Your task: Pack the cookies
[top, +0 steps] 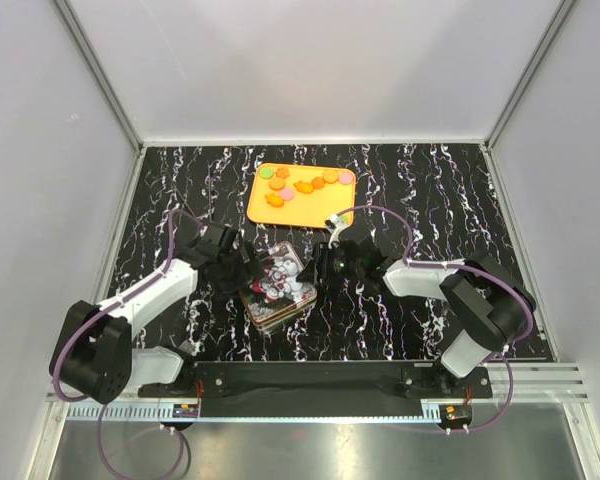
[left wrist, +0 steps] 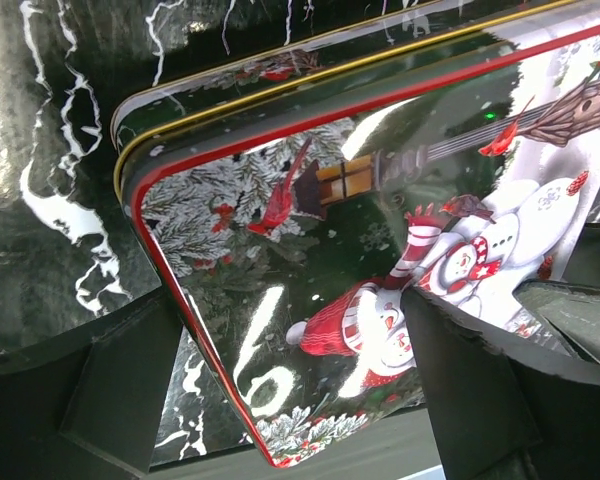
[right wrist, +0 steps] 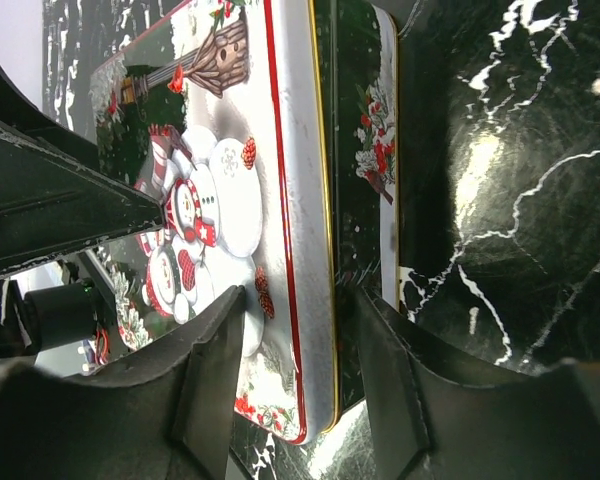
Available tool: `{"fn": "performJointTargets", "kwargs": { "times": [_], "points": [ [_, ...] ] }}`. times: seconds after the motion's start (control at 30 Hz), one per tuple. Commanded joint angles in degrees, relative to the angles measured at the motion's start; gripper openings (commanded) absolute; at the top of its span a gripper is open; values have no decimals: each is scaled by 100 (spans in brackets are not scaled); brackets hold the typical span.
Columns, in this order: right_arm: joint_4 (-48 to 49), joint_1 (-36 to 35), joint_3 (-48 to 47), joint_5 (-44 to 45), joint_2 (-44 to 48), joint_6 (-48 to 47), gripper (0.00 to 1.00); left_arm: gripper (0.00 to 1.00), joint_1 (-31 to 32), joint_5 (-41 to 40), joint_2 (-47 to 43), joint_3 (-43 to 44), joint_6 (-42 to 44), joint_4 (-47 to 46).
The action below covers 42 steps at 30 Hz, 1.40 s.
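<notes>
Several orange, pink and green cookies (top: pixel 280 185) lie on an orange tray (top: pixel 320 207) at the back. In the middle stands a square tin, its base (top: pixel 273 316) under a snowman-printed lid (top: pixel 280 280) that sits askew on it. My left gripper (top: pixel 246 268) is at the lid's left side. In the left wrist view it (left wrist: pixel 295 400) is open wide over the lid (left wrist: pixel 380 200). My right gripper (top: pixel 318 270) is at the lid's right edge. In the right wrist view it (right wrist: pixel 305 340) straddles the lid's rim (right wrist: pixel 300 200), one finger on top, one below. The tin's inside is hidden.
The table is black marble with white veins (top: pixel 430 190). White walls with metal posts stand on three sides. The arms' base rail (top: pixel 310 380) runs along the near edge.
</notes>
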State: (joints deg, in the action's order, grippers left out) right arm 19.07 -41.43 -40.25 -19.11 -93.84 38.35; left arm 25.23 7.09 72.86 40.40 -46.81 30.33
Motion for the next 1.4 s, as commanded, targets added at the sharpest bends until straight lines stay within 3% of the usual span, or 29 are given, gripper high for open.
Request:
{"fn": "performJointTargets", "kwargs": {
  "times": [0.0,0.27,0.5,0.63,0.9,1.1,1.13,1.17,1.27,1.3,1.37],
  "points": [
    [-807,-76,-70,74,-205,-257,53,90,-1,547,527,-410,-206,-914],
    [-1634,151,-631,540,472,-749,82,87,-1,618,422,-331,22,-845],
    [-1258,1030,-1625,-170,-282,-987,88,87,8,714,536,-94,470,-616],
    [-1037,1111,-2275,-593,-1038,-961,88,88,8,714,641,186,629,-414],
    [-264,1093,-1715,-813,-1286,-654,89,89,-1,750,1054,863,1059,-71],
    [35,1084,-1161,-603,-1339,-232,79,89,-1,723,1450,1347,1270,70],
    [96,1076,-1004,-585,-1304,-118,75,89,-1,741,1520,1408,1297,87],
    [106,1076,-933,-489,-1277,-47,65,89,-10,741,1555,1435,1323,96],
    [106,1084,-704,-366,-1233,199,59,89,-10,706,1670,1558,1393,158],
    [88,1076,-643,-313,-1233,330,48,89,-1,706,1696,1602,1402,149],
    [88,1076,-546,-295,-1233,392,46,89,-10,680,1705,1637,1420,166]
  ]
}}
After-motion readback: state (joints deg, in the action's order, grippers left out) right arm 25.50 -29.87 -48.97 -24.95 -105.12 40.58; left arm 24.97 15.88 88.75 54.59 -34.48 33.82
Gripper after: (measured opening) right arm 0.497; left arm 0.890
